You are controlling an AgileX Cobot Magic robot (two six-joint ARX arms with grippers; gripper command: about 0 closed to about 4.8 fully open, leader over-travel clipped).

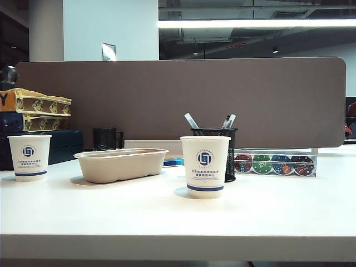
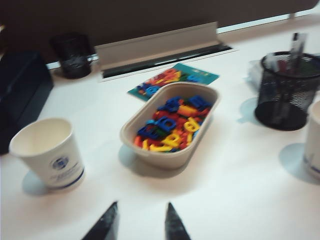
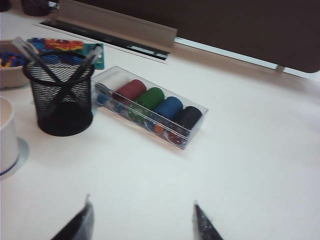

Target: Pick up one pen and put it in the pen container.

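Pens, the pen [image 1: 191, 120] among them, standing slanted in the black mesh pen container [image 1: 221, 150], just behind the nearer paper cup [image 1: 204, 166] on the counter [image 1: 167, 217]. Left gripper [image 2: 141, 225] hovering above the counter on the near side of the tray of coloured letters [image 2: 170, 125], well apart from the pen container, jaws parted, nothing between them. Right gripper [image 3: 142, 222] likewise raised off to the pen container's other side, near the clear box of coloured discs [image 3: 150, 106], jaws wide apart and holding nothing.
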